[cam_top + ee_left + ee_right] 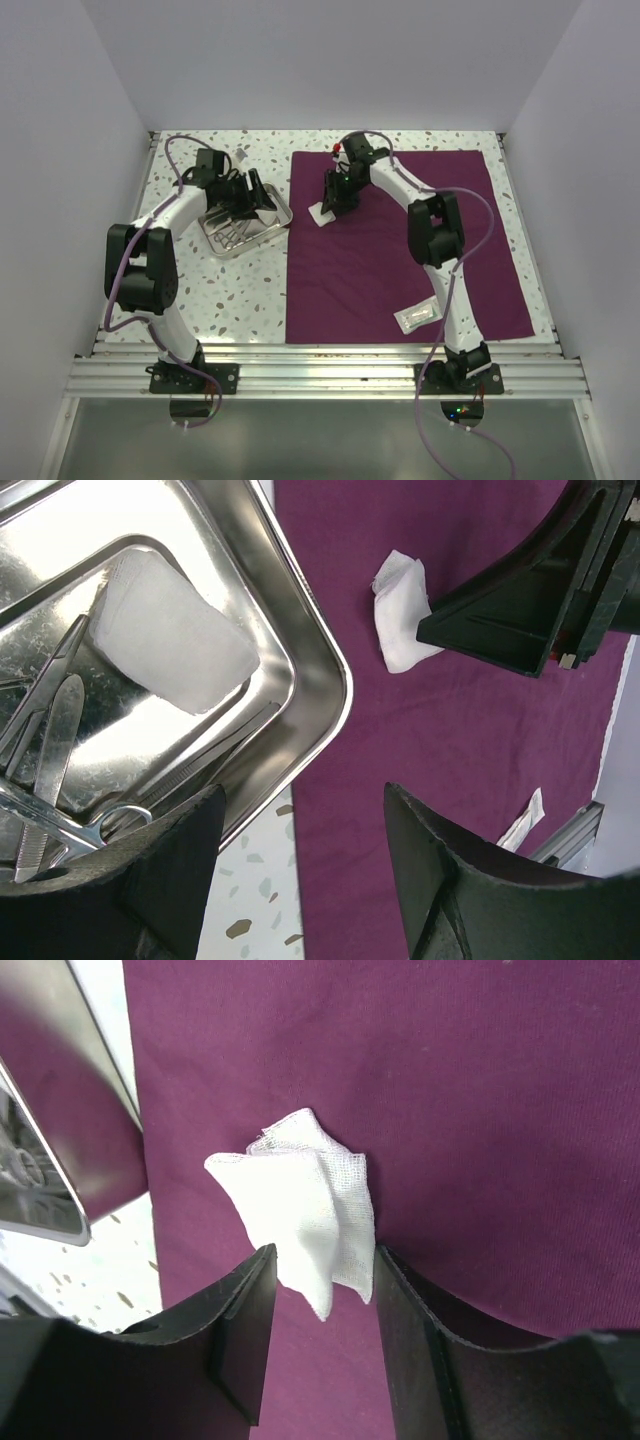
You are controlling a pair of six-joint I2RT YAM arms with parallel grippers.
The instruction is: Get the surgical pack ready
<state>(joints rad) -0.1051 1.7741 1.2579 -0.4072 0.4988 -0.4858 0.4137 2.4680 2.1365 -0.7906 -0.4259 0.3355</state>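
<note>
The surgical pack was laid out in parts. Its purple drape (pixel 400 250) lay flat under the right pincer (pixel 325 1255), and a crumpled gauze square (pixel 300 1200) sat on the cloth just ahead of that pincer's tips, its near corner reaching in between them. The jaws stood moderately apart, about the width of the gauze, gripping nothing that I could see.

Off to that pincer's left, just past the drape's edge, was the steel tray (pixel 320 660). It held a second gauze pad (pixel 170 640) and the instruments (pixel 60 730). The left pincer (pixel 305 795) hovered over the tray's corner, jaws wide and empty. A pouch (pixel 417 317) lay well behind the right pincer, near the drape's front edge.

The gauze looked like the job in hand. Loose weave snags easily, so I would move straight up or down and never sideways. For a pick, I would close on the thick folded middle, not the frayed corner, and avoid pinching the drape beneath.
</note>
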